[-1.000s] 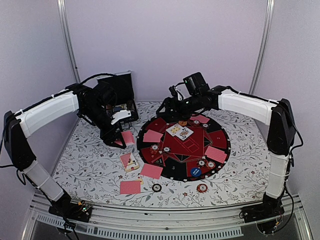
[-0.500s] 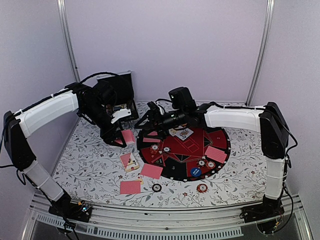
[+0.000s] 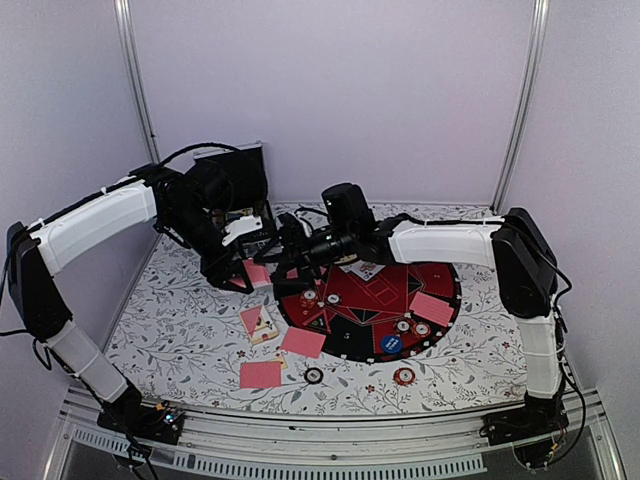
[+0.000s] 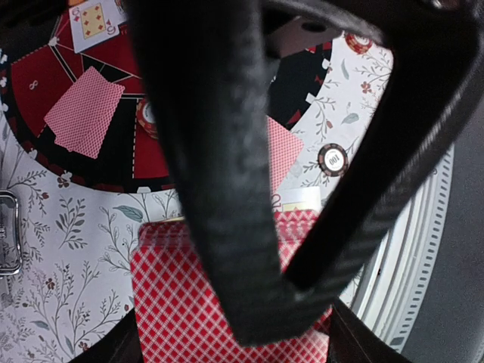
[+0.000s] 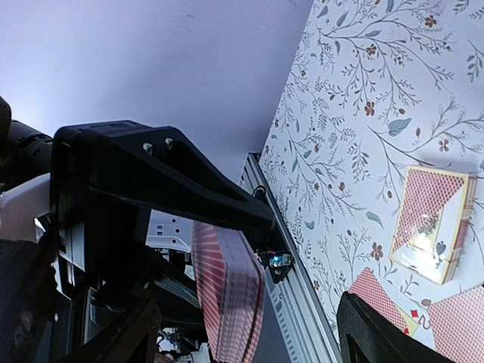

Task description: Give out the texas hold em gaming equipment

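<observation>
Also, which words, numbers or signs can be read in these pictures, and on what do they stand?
"100", as far as it reads: dark chip.
Spade sign: card box.
Diamond pips: face-up card; its corner number is too blurred.
Mat markings: a small mark like an 8.

I can read "100" on the white centre of a dark poker chip (image 4: pixel 333 159) lying on the flowered cloth (image 4: pixel 68 227) in the left wrist view. At the top of that view a face-up card (image 4: pixel 94 19) shows orange diamond pips and a corner figure that looks like a 9, and a red field of the round mat (image 4: pixel 34 83) bears a small mark like an 8. In the right wrist view I see a spade sign on the card box (image 5: pixel 431 223), but no wording there is legible.
</observation>
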`<state>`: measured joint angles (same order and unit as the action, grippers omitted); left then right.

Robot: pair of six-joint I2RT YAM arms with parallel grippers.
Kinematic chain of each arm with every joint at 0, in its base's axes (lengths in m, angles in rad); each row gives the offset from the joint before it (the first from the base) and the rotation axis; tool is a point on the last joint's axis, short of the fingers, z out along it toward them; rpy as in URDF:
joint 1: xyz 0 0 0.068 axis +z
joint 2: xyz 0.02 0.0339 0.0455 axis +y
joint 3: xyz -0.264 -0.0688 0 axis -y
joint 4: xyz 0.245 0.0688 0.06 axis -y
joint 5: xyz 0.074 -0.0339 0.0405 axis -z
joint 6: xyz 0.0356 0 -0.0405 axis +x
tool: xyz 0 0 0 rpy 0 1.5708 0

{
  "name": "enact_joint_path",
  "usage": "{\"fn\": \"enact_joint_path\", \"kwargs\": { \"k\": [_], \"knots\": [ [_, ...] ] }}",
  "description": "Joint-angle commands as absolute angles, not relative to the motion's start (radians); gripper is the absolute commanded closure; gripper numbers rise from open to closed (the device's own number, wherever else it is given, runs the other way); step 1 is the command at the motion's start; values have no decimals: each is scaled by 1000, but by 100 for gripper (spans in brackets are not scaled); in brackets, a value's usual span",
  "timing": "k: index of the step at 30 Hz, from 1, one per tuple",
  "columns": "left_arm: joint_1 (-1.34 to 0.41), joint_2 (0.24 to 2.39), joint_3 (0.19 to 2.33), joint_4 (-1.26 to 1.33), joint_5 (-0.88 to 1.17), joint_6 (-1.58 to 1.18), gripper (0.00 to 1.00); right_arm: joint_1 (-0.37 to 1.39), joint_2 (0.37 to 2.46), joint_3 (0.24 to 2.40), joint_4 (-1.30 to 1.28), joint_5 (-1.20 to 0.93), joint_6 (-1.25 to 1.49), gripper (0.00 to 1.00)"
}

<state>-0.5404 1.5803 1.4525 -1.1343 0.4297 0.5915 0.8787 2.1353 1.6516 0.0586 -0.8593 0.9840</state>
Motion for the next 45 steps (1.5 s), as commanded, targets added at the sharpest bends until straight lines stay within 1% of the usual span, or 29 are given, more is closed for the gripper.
{"fn": "enact_joint_path", "kwargs": {
  "k": [1,9,16,21,27,34,38,45],
  "knots": [
    [-532,1574,1485,-1126,442,594,100,909,2199,1732,135,-897,1031,16],
    [-534,1578,1486,-1125,444,591,100,946,2309,1864,160,-919,1085,17],
    [-534,1574,1486,-1126,445,592,100,954,2370,1899,162,-928,1107,18],
    [-534,1569,1488,-1126,448,591,100,953,2382,1880,158,-931,1108,19],
    [-534,1564,1485,-1126,448,592,100,936,2377,1838,156,-926,1112,25],
    [-533,1559,1486,-1126,448,592,100,908,2326,1773,151,-904,1099,28],
    [-534,1560,1484,-1126,445,592,100,898,2298,1743,149,-895,1090,34],
    [-533,1559,1486,-1129,448,593,100,877,2262,1709,127,-883,1067,38]
  ]
}}
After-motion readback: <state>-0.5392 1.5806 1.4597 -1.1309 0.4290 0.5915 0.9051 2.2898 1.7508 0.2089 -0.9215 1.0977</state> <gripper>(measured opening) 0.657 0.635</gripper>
